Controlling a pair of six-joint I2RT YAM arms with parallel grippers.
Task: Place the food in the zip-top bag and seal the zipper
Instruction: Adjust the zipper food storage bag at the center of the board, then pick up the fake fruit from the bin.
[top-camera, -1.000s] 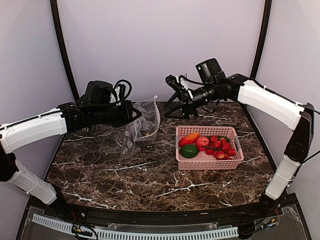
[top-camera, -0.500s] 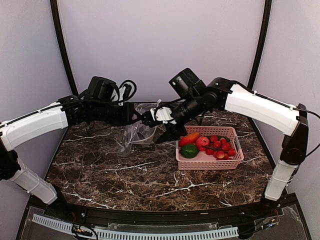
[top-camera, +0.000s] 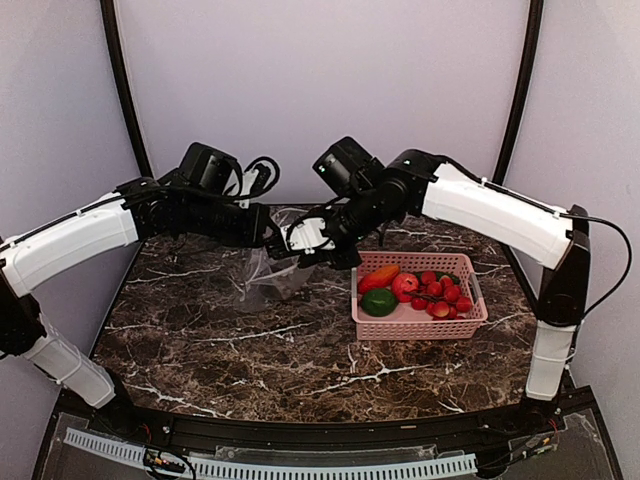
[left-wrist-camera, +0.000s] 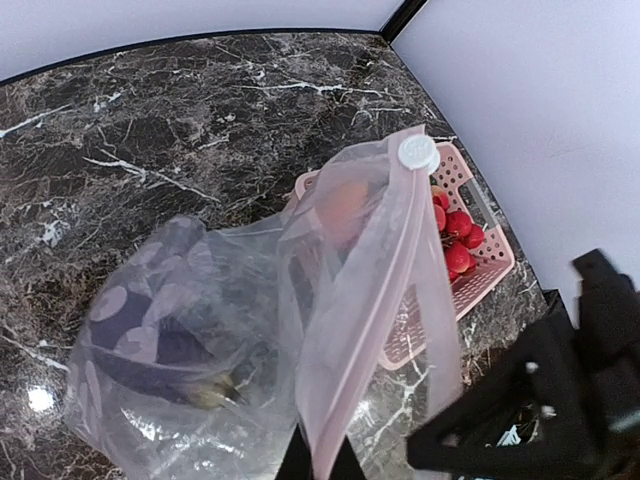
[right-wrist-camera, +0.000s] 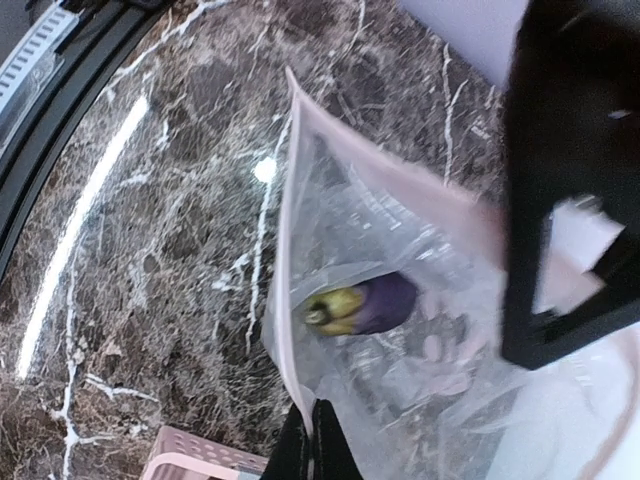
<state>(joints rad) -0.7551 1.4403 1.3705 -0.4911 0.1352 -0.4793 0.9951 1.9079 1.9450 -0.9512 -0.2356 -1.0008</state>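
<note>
The clear spotted zip-top bag hangs over the marble between both arms. My left gripper is shut on its mouth edge, pinching the pale zipper, whose white slider sits at the far end. From the other side, my right gripper is shut on the bag's opposite edge. A purple toy piece with a yellow-green end lies inside. The remaining food rests in the pink basket: an orange-red piece, a green pepper and several red berries.
The basket stands on the right half of the marble table, just right of the bag. Both arms meet above the table's back middle. Black frame posts and pale walls close the back and sides.
My right arm swung left from behind the basket to the bag and its jaws closed on the bag's edge. The left arm kept its grip and stayed at about the same height.
</note>
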